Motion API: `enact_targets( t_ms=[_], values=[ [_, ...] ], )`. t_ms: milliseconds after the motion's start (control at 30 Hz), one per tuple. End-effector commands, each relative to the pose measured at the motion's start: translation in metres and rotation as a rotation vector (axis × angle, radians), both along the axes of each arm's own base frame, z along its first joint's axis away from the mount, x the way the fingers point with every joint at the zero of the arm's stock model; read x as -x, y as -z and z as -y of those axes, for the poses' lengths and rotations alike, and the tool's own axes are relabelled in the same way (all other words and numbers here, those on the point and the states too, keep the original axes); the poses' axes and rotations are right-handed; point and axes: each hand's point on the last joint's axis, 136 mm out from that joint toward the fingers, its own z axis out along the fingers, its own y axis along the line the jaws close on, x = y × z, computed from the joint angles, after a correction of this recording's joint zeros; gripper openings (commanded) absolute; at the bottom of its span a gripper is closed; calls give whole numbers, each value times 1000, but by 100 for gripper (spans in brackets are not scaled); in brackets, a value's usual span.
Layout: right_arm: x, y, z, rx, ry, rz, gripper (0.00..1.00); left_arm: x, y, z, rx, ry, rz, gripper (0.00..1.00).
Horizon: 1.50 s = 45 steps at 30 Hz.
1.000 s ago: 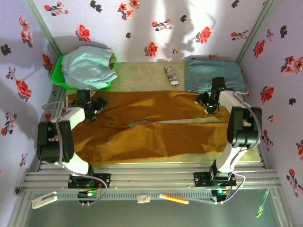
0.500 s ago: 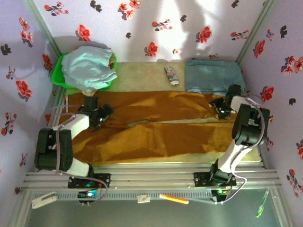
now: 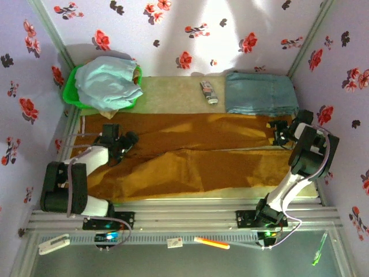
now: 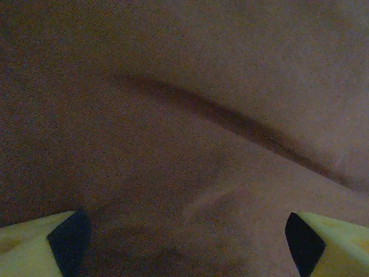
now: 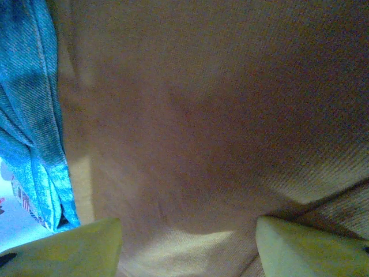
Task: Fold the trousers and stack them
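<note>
Mustard cloth: one pair of trousers (image 3: 196, 170) lies flat across the middle of the frame, its two legs running left to right. Two grippers sit above it. The left gripper (image 3: 120, 143), centre left, has its fingers apart. The right gripper (image 3: 281, 134), centre right, likewise has its fingers apart. One folded blue denim garment (image 3: 256, 92) lies upper right. One green basket (image 3: 69, 95), upper left, holds pale blue cloth (image 3: 106, 83).
</note>
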Motion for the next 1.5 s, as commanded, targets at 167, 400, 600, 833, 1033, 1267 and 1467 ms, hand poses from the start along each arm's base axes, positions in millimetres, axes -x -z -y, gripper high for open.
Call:
enact_targets(
  t_ms=[167,400,600,833,1033,1267,1467],
  values=[
    [37,-41,-59,180,-168,19,66,1,-31,-7,-35,-5,11,92],
    [122,-26,-80,224,-170,-108,68,26,-26,15,-1,23,-16,92],
    [180,-9,-82,264,-188,-222,71,60,-15,24,9,36,-29,92],
    [185,-28,-50,371,-151,-294,71,65,7,20,-16,22,-58,92],
    [228,-59,-5,501,80,-359,83,51,-4,24,-12,35,-35,92],
    [246,-40,3,465,170,-454,84,49,-9,26,-1,41,-15,92],
    [259,-2,-8,378,161,-570,82,48,-12,29,22,39,6,92]
  ],
)
